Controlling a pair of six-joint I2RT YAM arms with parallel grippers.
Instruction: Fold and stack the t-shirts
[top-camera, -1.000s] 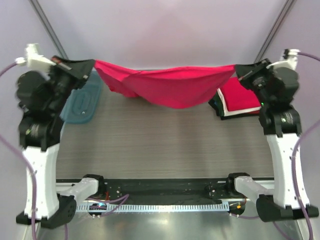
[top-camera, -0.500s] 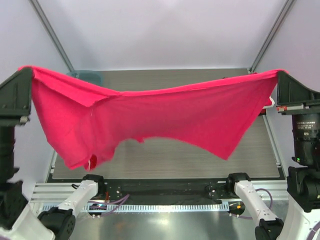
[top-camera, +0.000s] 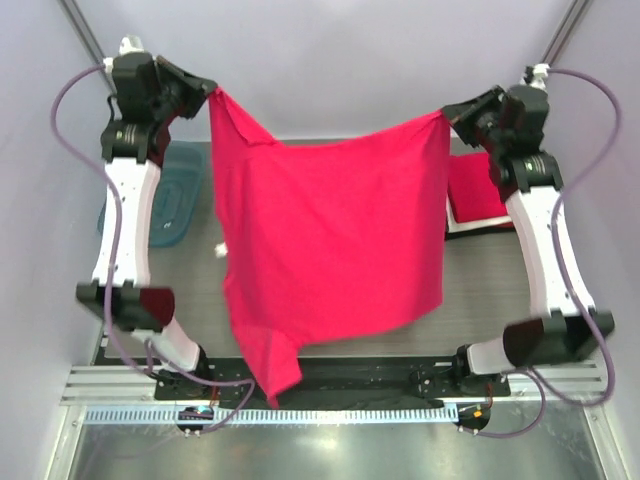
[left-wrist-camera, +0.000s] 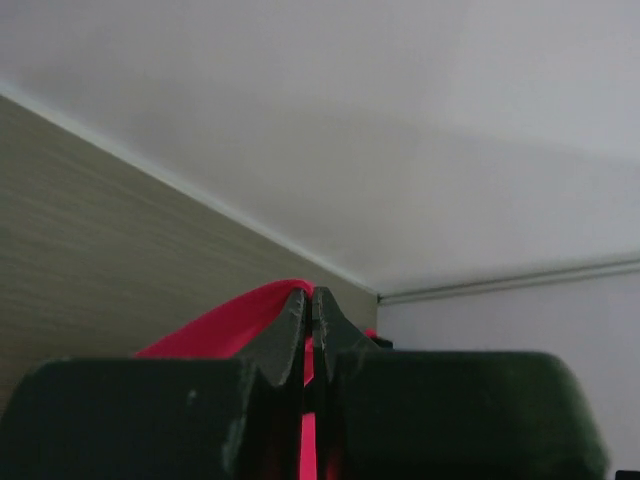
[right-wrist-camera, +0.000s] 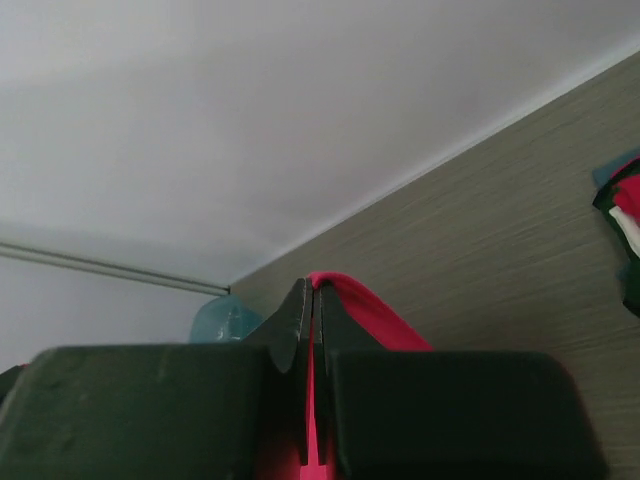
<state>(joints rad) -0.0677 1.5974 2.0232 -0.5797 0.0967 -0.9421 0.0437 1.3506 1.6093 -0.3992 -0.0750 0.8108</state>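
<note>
The left fingers (left-wrist-camera: 298, 318) and right fingers (right-wrist-camera: 298, 305) are clenched on the top corners of a red t-shirt (top-camera: 330, 240), which hangs spread above the worktop (top-camera: 490, 290). A small white tag (top-camera: 218, 248) at its left edge is too small to read. Far right lie folded shirts (top-camera: 475, 195).

Left arm (top-camera: 128, 215) and right arm (top-camera: 535, 235) are both stretched toward the frame top. Left gripper (top-camera: 207, 92) upper left, right gripper (top-camera: 449, 110) upper right, well apart. Both jaws pinched tight on red t-shirt (top-camera: 330, 240) corners.
</note>
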